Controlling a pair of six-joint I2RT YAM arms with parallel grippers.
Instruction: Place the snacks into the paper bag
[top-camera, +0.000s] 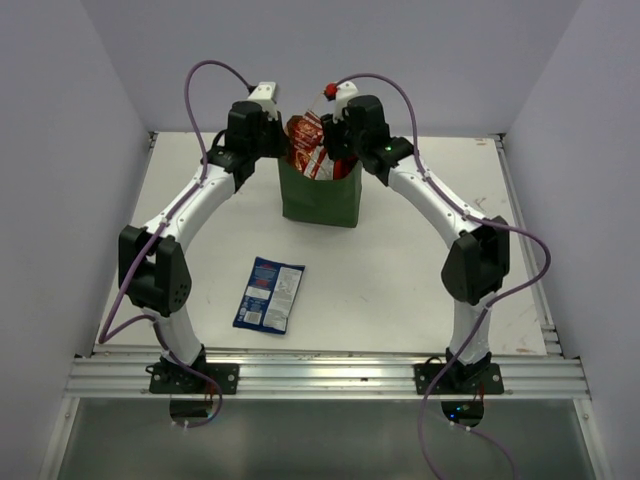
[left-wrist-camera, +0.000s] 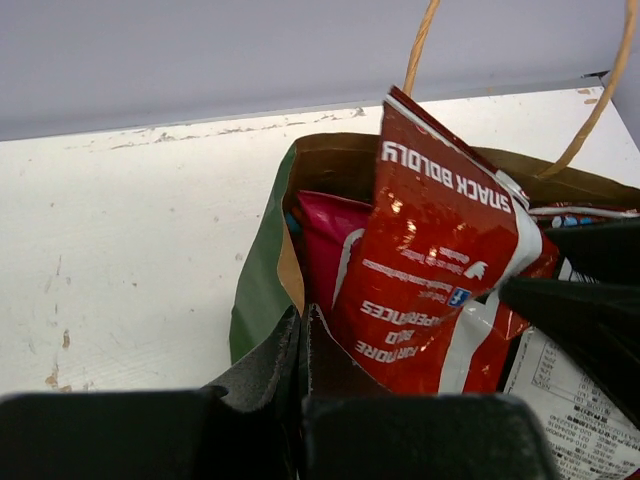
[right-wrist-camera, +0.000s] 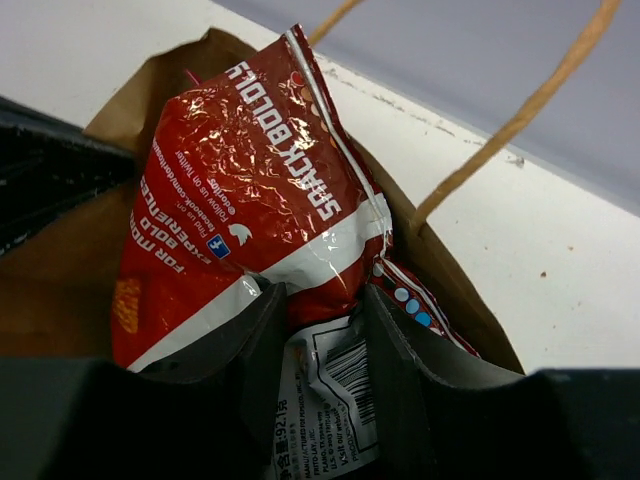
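Note:
The dark green paper bag (top-camera: 320, 195) stands upright at the back middle of the table. My left gripper (left-wrist-camera: 303, 325) is shut on its left rim (left-wrist-camera: 285, 270). An orange-red packet (right-wrist-camera: 240, 170) sticks up out of the bag's mouth, and my right gripper (right-wrist-camera: 322, 300) is open at its crumpled lower end. Beside it inside the bag are a pink packet (left-wrist-camera: 322, 240) and a red packet with blue dots (right-wrist-camera: 415, 300). A small blue packet (top-camera: 269, 294) lies flat on the table in front of the bag, away from both grippers.
The bag's tan loop handles (right-wrist-camera: 520, 110) arch over its mouth near my right fingers. A purple back wall stands close behind the bag. The table's metal front rail (top-camera: 320, 375) carries both arm bases.

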